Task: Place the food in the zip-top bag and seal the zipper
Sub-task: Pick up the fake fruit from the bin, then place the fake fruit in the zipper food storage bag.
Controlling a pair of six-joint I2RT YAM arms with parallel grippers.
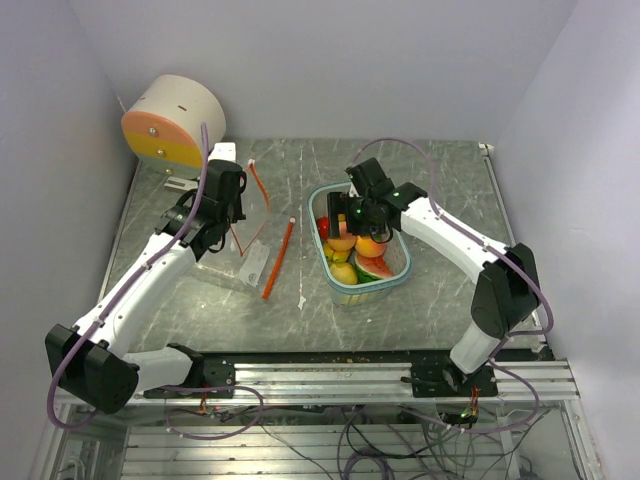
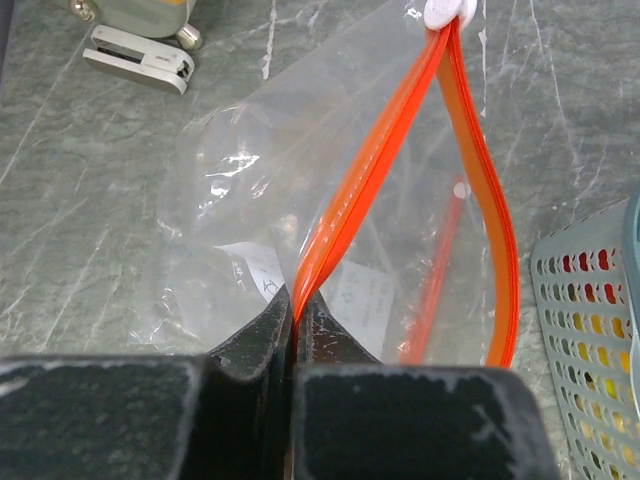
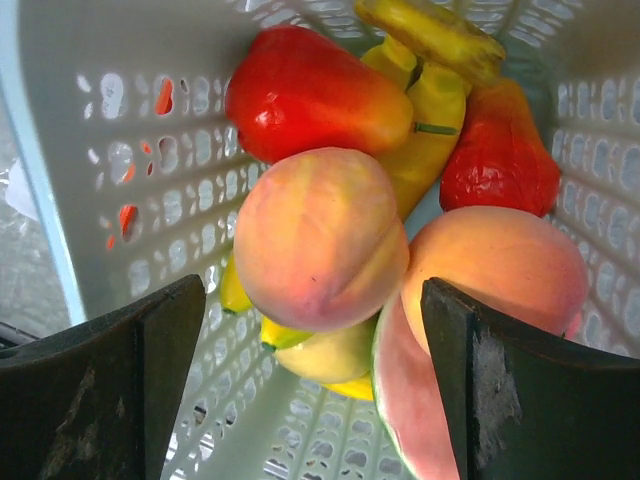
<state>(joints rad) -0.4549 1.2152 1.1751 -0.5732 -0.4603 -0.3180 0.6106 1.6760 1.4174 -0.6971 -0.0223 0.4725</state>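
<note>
The clear zip-top bag (image 2: 270, 200) with an orange zipper lies on the table left of centre (image 1: 252, 232); its mouth gapes open. My left gripper (image 2: 296, 305) is shut on one orange zipper lip (image 2: 370, 160) and holds it up. The white slider (image 2: 448, 12) sits at the far end. The food lies in the pale blue basket (image 1: 395, 282): two peaches (image 3: 318, 236), two red pieces (image 3: 305, 92), a banana (image 3: 430, 35), a watermelon slice (image 3: 410, 400). My right gripper (image 3: 313, 345) is open inside the basket, jaws either side of the nearer peach, not touching it.
A round orange-and-cream device (image 1: 172, 122) stands at the back left, its white foot (image 2: 138, 58) near the bag. The basket wall (image 2: 590, 330) is close to the bag's right. Purple walls close in the table on three sides.
</note>
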